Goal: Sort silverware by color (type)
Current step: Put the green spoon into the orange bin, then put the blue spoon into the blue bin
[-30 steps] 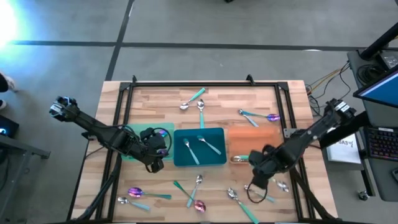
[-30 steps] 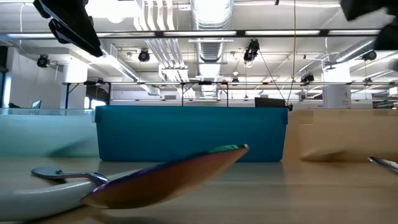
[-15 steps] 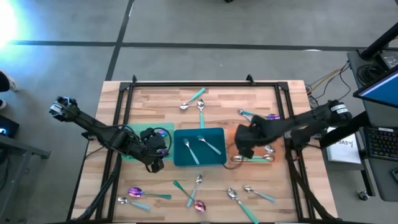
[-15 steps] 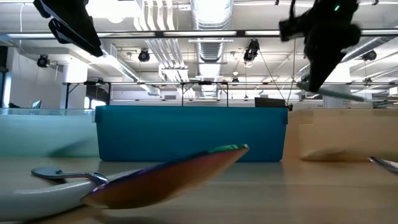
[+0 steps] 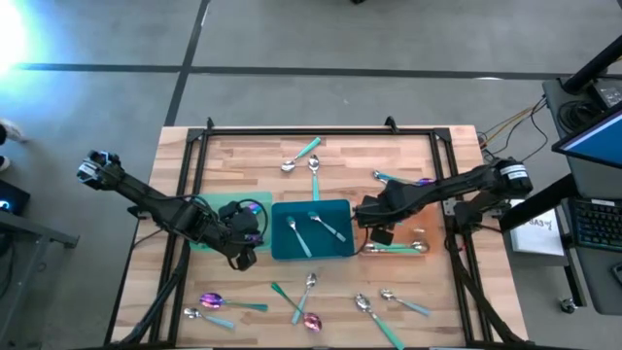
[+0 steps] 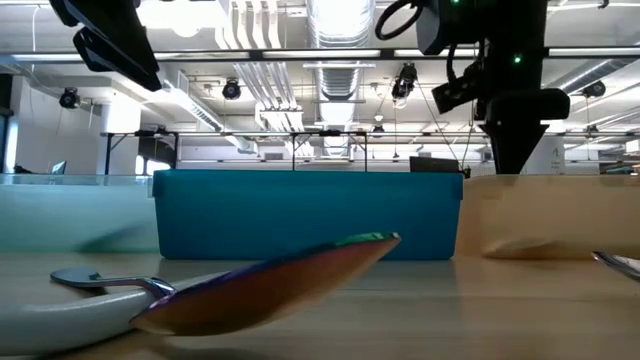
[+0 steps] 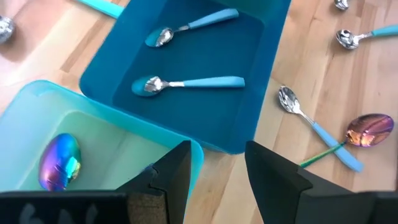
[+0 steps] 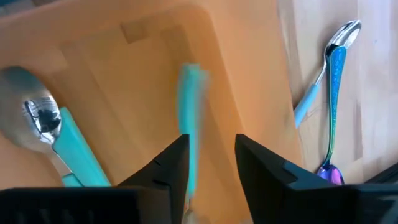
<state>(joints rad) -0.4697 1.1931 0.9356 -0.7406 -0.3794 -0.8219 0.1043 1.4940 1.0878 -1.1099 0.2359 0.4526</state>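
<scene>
The spoons lie scattered over the wooden surface (image 5: 243, 156) and in three trays at its middle. Two teal-handled spoons (image 7: 189, 83) rest side by side in the blue tray (image 5: 311, 230), bowls silver, handles pale teal. An iridescent spoon (image 7: 60, 162), shimmering blue, green and purple, sits in the mint tray (image 7: 99, 140) beside it. In the orange tray (image 8: 143, 74) lies another teal-handled spoon (image 8: 53, 134), bowl shiny; a blurred teal handle (image 8: 189, 118) shows right between the right pincer (image 8: 211, 158) fingers, whose jaws stand parted, and whether it is gripped I cannot tell. Just outside that tray a purple spoon (image 8: 333, 112) with a blue-tinted stem lies across a teal-handled one.

More spoons lie along the near edge: a purple one (image 5: 212, 300), a pink-purple one (image 5: 311, 320), and silver-bowled teal ones (image 5: 400, 301). A pair lies at the far side (image 5: 303, 156).

The right pincer hovers over the orange tray's inner end. The left pincer (image 7: 214, 171) hangs above the mint tray's rim, its fingers released and apart with nothing between them.
</scene>
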